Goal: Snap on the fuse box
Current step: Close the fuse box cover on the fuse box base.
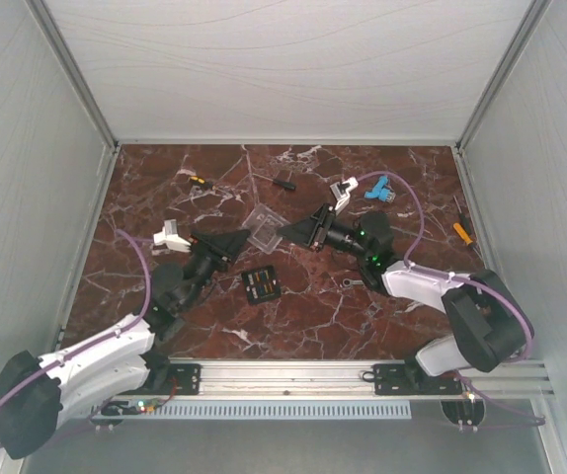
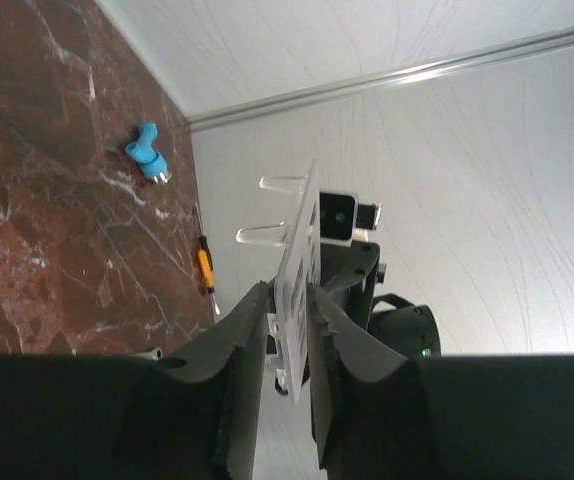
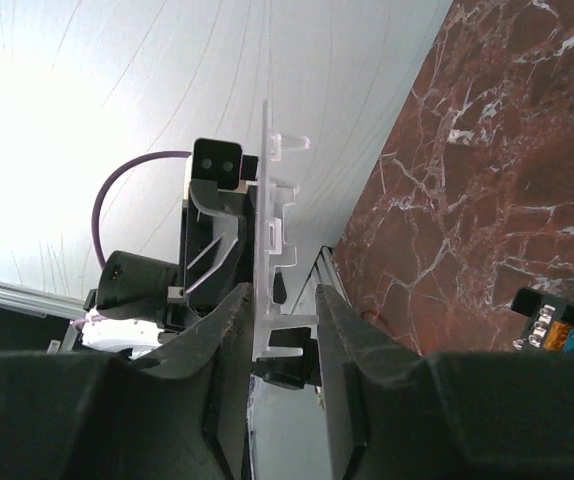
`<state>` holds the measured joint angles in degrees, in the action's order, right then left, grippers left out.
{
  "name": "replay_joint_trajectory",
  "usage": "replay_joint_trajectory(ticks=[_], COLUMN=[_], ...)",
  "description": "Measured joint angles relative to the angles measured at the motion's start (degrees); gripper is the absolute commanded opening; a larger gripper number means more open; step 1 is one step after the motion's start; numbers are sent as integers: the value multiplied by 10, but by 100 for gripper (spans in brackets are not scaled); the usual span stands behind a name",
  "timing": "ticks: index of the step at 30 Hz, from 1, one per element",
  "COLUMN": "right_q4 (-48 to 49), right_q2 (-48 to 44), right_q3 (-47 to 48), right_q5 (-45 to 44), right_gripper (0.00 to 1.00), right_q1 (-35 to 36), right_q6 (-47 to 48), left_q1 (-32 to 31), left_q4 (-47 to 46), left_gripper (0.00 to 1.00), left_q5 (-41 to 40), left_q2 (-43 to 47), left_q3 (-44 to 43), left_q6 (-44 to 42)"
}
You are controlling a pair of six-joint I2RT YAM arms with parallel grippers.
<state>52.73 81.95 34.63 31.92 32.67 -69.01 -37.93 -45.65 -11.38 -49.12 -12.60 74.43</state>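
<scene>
Left hand [image 2: 289, 305] and right hand [image 3: 283, 305] meet mid-air over desk centre, both with jaws narrow around the clear plate [image 1: 266, 229]. Right looks clamped across the plate's clip tabs. Left sits close on the opposite edge; can't tell if it's actually pinching. Fuse box [image 1: 261, 285] lies face-up on the desk [image 1: 313, 316], at 6 o'clock from the plate, near both hands but touched by neither. Step reads as a regrip or handover of the plate, snap-on not started. Next: one hand takes sole hold, turns the clips toward the box, squares up over it, presses until seated.
</scene>
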Motion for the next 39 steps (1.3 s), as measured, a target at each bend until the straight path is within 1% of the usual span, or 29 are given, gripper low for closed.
replay_joint_trajectory(ticks=[1,3,6,8,13,17,21,26,31,39], right_q4=[3,4,-2,-19,-121,-195,-248,-311,-339,-380], right_q2=[3,7,16,20,27,54,104,179,239,295], right_q3=[1,3,9,19,61,93,115,163,198,230], right_q5=[13,37,81,114,183,226,263,284,299,300], right_gripper=[8,8,7,7,6,6,6,4,4,7], right_q1=[-7,-24,-51,-68,-89,-90,-83,-51,-24,-19], right_q6=[0,-1,5,19,96,157,199,246,269,299], left_q1=[0,0,0,2,21,47,74,89,92,92], left_q4=[2,11,38,68,160,241,312,378,412,427], left_gripper=[44,55,60,62,66,67,68,70,71,61], left_q5=[4,12,20,28,52,76,103,130,148,170], left_q2=[-1,-1,4,16,52,72,78,52,12,-47], left_q3=[1,7,18,26,36,36,36,19,-3,-29], left_q6=[-2,-7,-15,-23,-62,-105,-148,-190,-218,-252])
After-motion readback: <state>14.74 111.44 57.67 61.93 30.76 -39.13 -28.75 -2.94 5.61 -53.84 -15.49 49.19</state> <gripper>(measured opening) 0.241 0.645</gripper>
